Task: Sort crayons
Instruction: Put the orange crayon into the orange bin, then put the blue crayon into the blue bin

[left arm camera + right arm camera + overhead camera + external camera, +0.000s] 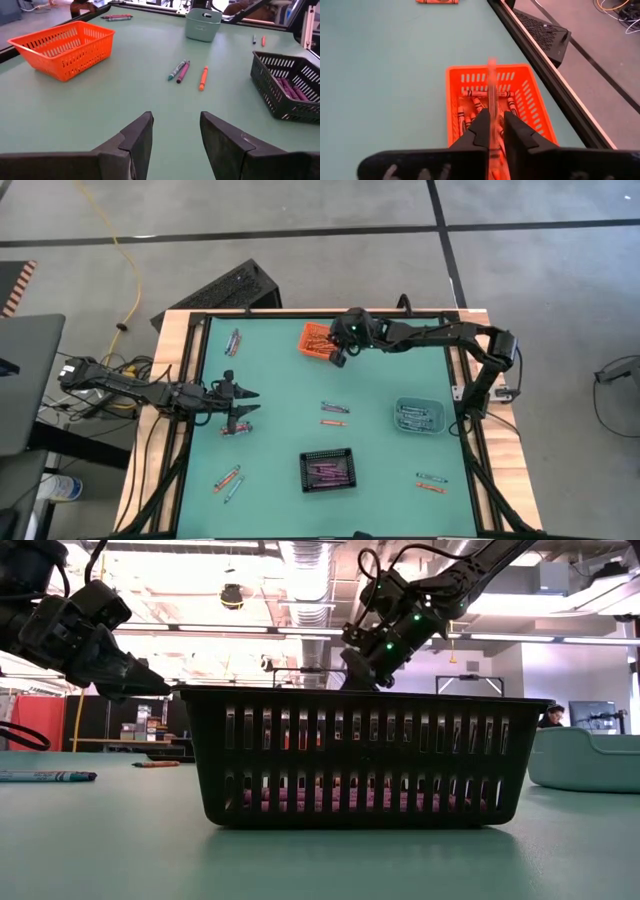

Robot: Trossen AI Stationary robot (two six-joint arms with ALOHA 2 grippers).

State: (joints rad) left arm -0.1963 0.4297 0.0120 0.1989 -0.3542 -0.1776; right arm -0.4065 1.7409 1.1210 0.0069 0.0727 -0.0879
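we hold the right gripper (493,131) clamped on a thin orange crayon (492,85) over the orange slotted plastic bin (540,112); left gripper (175,135) hovers, fingers apart.

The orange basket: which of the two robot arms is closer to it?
The right. The right gripper hangs just above the orange basket, pinching an orange crayon over it. The left gripper is open, far off by the table's left edge.

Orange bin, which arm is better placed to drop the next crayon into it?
The right. Its gripper is shut on an orange crayon directly above the orange bin. The left gripper is open and empty, across the table near the left edge.
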